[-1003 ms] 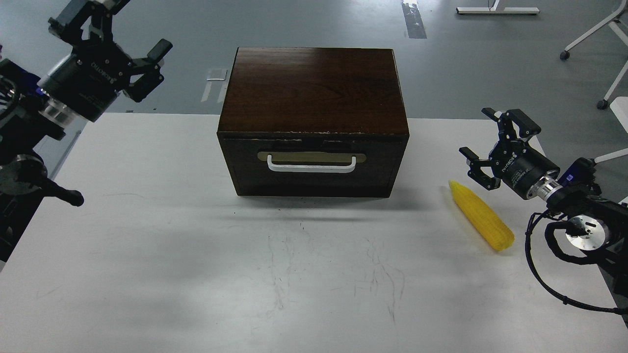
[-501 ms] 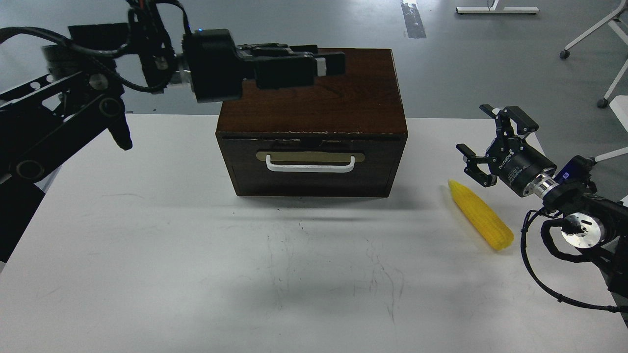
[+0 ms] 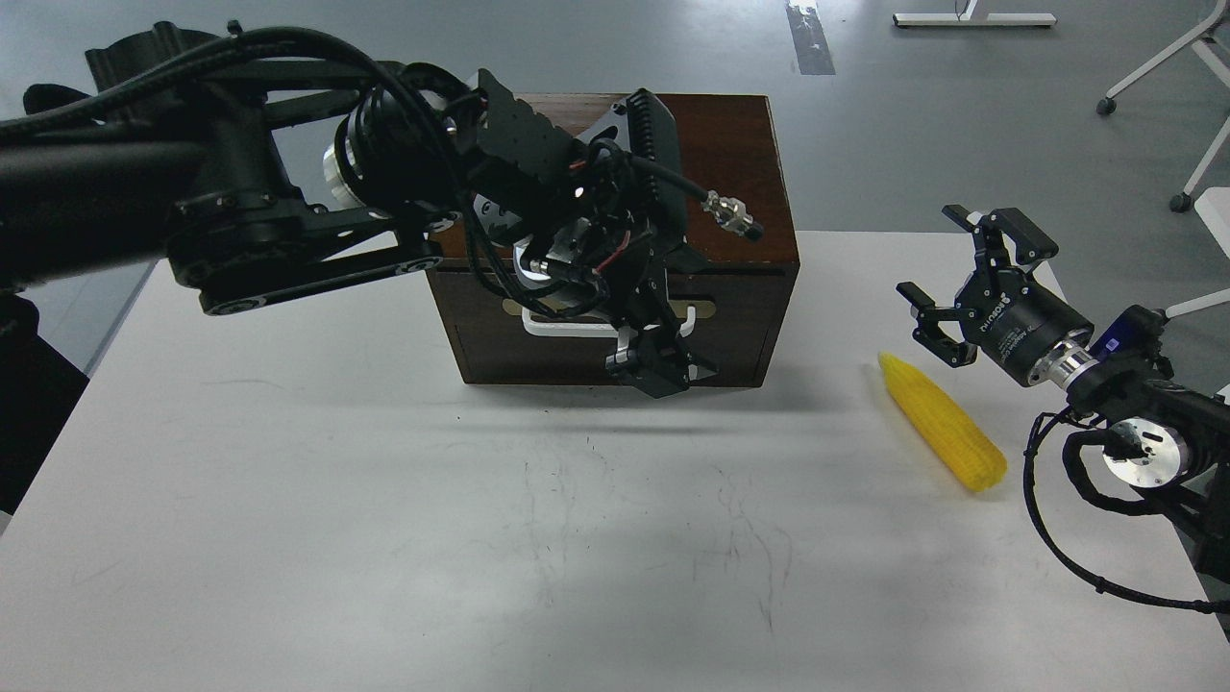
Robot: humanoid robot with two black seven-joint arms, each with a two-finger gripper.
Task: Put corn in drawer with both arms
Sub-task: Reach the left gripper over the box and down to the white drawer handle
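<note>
The yellow corn (image 3: 942, 434) lies on the white table (image 3: 288, 500) to the right of the cabinet, tip pointing away from me. The drawer (image 3: 740, 322) is closed in the dark wooden cabinet (image 3: 735, 163). Its white bar handle (image 3: 557, 328) is partly hidden by my left arm. My left gripper (image 3: 660, 373) points down in front of the drawer front, at the right end of the handle. Its fingers are dark and bunched, so I cannot tell how they stand. My right gripper (image 3: 934, 261) is open and empty, just above and behind the corn's tip.
My left arm (image 3: 240, 221) stretches across from the left and covers the cabinet's left half. Chair and desk legs (image 3: 1153, 77) stand on the grey floor beyond the table. The table's right edge runs close to my right arm (image 3: 1134, 442).
My left arm has swung from the far left, over the cabinet top, and down in front of the drawer front. The right gripper and the corn have barely moved.
</note>
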